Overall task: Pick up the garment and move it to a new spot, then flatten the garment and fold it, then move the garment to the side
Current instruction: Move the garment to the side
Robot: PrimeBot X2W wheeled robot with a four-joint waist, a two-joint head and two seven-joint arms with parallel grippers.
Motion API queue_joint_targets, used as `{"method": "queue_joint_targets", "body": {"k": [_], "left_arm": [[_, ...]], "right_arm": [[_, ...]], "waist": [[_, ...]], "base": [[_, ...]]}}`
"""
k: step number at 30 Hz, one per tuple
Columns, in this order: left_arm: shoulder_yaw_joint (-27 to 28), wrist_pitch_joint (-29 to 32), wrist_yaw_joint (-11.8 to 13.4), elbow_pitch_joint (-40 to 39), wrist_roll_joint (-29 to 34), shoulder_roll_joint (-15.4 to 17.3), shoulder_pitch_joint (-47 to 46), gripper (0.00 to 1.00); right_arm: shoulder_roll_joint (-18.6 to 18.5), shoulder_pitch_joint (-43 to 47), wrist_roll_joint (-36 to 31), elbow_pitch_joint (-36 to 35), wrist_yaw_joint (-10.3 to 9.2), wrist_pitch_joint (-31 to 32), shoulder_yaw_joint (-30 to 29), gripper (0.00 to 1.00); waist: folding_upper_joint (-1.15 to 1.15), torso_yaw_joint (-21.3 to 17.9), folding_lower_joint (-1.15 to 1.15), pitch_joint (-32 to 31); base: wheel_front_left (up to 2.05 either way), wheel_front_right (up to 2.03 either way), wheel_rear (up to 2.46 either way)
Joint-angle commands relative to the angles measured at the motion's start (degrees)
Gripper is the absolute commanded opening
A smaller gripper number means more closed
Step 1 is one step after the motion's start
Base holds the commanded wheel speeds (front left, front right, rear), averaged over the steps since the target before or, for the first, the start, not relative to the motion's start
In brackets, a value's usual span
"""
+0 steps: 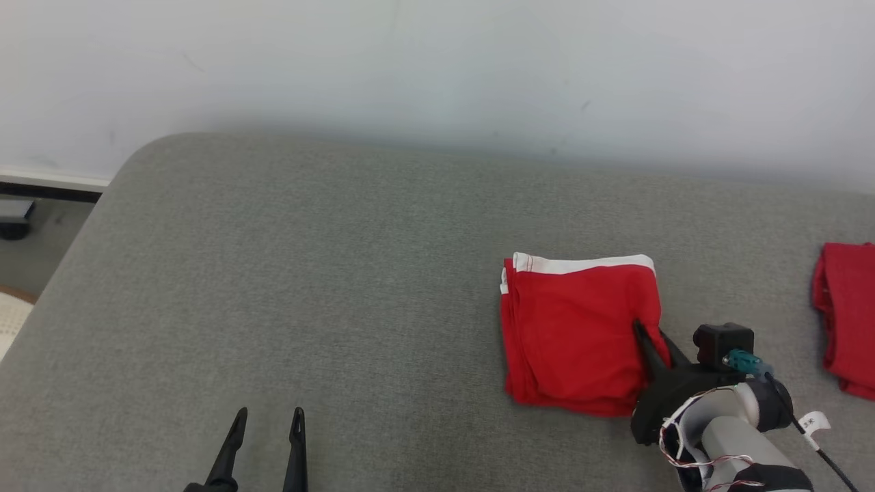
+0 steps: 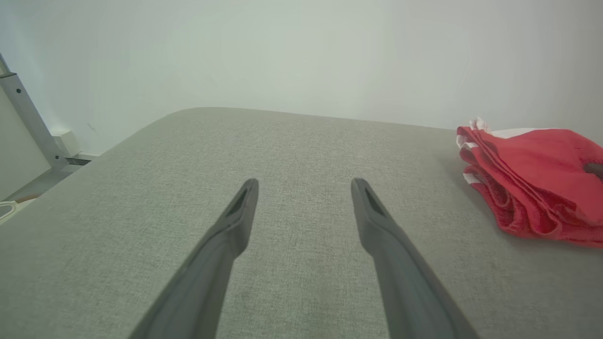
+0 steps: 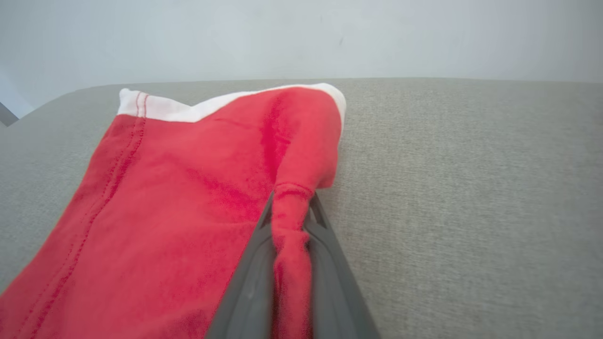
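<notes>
- The folded red garment lies right of centre in the head view, on the grey worktop.
- The right gripper pinches a thin ridge at its right edge; a lift could spill the layers and undo the fold.
- The left gripper, lower left, stands wide and empty, lending no support.
- A second red cloth at far right risks overlap.
</notes>
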Motion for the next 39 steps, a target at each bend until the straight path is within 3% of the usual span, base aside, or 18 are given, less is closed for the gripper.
{"method": "queue_joint_targets", "body": {"k": [1,12,21,26,35,39], "left_arm": [[0.0,-0.1,0.0,-0.2,-0.1,0.1,0.1,1.00],[0.5,-0.1,-0.6,-1.0,0.5,0.1,-2.2,1.00],[2.2,-0.1,-1.9,-1.6,2.6,0.1,-4.3,1.00],[3.1,-0.1,-2.7,-2.1,3.9,0.1,-5.5,1.00],[4.0,-0.1,-3.4,-3.0,4.9,0.5,-7.6,1.00],[4.5,-0.1,-3.8,-3.1,5.2,0.9,-8.0,1.00]], "right_arm": [[-0.9,-0.2,-0.7,-0.6,0.06,0.0,0.5,0.00],[-12.7,-8.9,-1.3,-0.4,0.06,1.1,10.5,0.00],[-22.4,-16.7,0.1,2.8,0.05,3.2,18.5,0.00],[-26.6,-20.7,1.9,5.6,0.05,3.5,19.0,0.00],[-32.0,-25.0,3.0,9.9,0.05,2.4,20.2,0.00],[-31.7,-26.3,3.7,11.9,0.05,2.1,20.3,0.00]], "waist": [[0.00,-3.4,0.00,-0.2],[0.00,-11.3,0.00,2.9],[0.00,-13.3,0.00,7.0],[0.00,-13.7,0.00,9.2],[0.00,-13.8,0.00,12.5],[0.00,-14.1,0.00,13.9]], "base": [[0.00,0.00,0.00],[0.00,0.00,0.00],[0.00,0.00,0.00],[0.00,0.00,0.00],[0.00,0.00,0.00],[0.00,0.00,0.00]]}}
